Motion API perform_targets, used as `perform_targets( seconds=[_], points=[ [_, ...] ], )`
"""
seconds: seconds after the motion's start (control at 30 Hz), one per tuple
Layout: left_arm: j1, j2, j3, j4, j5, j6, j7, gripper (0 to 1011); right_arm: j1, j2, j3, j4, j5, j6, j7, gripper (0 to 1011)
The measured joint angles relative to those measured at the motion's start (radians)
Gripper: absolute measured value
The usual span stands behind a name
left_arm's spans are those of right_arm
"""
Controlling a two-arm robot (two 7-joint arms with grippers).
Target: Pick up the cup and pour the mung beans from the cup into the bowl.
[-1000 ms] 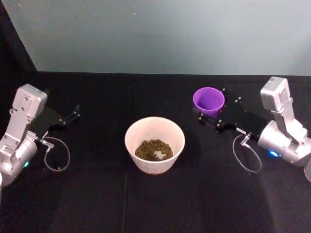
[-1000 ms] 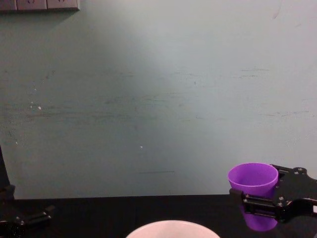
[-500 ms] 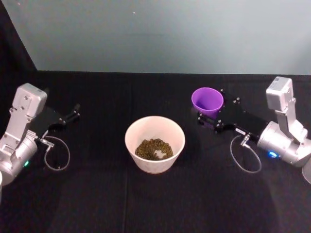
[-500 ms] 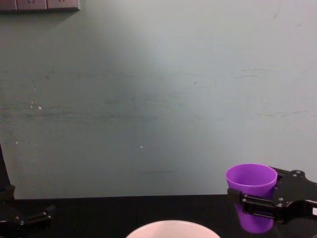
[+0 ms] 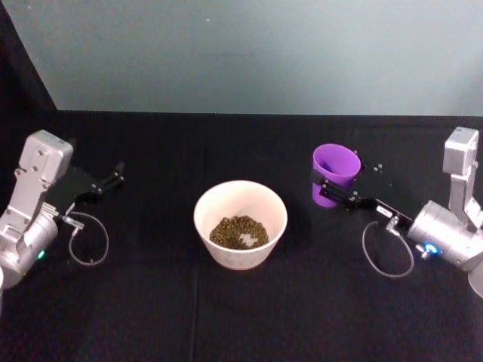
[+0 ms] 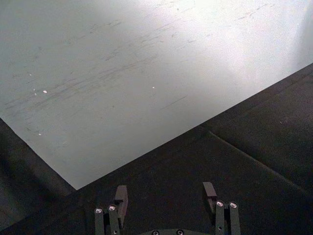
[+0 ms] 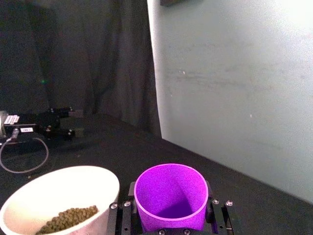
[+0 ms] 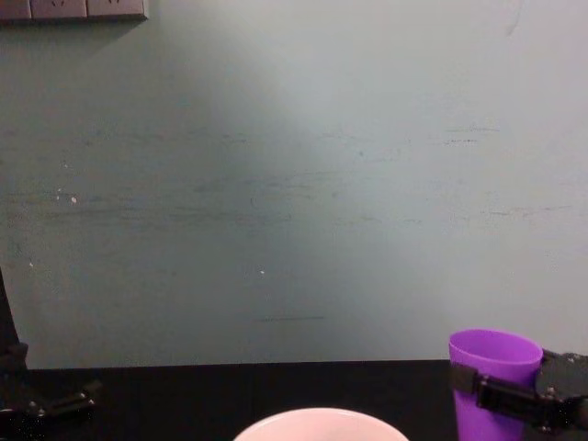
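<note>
where the chest view cuts it off, the bowl (image 8: 322,424) shows just a pale, smooth rim; from the head, mung beans (image 5: 239,231) lie inside. right of it, the right gripper (image 5: 332,189) is clamped on the smooth purple cup (image 5: 333,174), upright. far left, the left gripper (image 6: 167,197) is spread apart over the black table (image 5: 151,302), before a pale wall (image 8: 294,184).

black tablecloth (image 5: 241,317), pale teal wall (image 8: 294,184) behind, wall sockets (image 8: 73,9) high up
</note>
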Motion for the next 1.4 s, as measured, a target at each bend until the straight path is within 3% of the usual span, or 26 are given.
perform_targets(
  seconds=[0.17, 0.3, 0.83, 1.4],
  points=[
    [0.000, 0.000, 0.000, 0.000, 0.000, 0.000, 0.000, 1000, 0.024, -0.012, -0.009, 0.070, 0.005, -0.006, 0.026, 746],
    [0.000, 0.000, 0.000, 0.000, 0.000, 0.000, 0.000, 1000, 0.030, -0.014, -0.020, 0.086, -0.011, -0.011, 0.028, 746],
    [0.000, 0.000, 0.000, 0.000, 0.000, 0.000, 0.000, 1000, 0.002, 0.005, -0.041, 0.015, -0.123, -0.001, -0.088, 746],
    [0.000, 0.000, 0.000, 0.000, 0.000, 0.000, 0.000, 1000, -0.004, -0.008, -0.037, 0.015, -0.111, 0.030, -0.071, 746]
  ],
)
